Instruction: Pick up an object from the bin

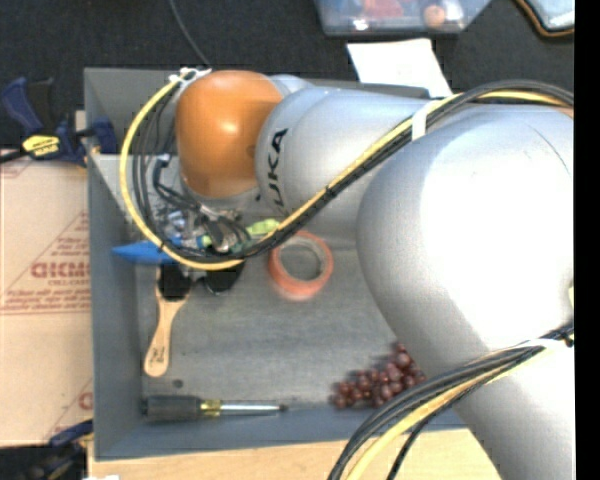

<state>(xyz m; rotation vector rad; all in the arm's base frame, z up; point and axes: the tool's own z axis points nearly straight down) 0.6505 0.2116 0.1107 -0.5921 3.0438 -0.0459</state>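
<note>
My gripper (216, 271) hangs below the orange dome over the left part of the bin, mostly hidden by the dome and cables. Right under it lies a wooden-handled brush (160, 340), handle pointing toward the bin's front, its dark head at the gripper's left side. A blue piece (138, 253) sticks out to the left of the gripper, against the bin's left wall. An orange tape roll (302, 266) lies flat just to the right of the gripper.
A screwdriver (212, 408) with a black handle lies along the bin's front wall. A bunch of dark red grapes (376, 380) sits at the front right, beside the arm. The big silver arm covers the bin's right and back.
</note>
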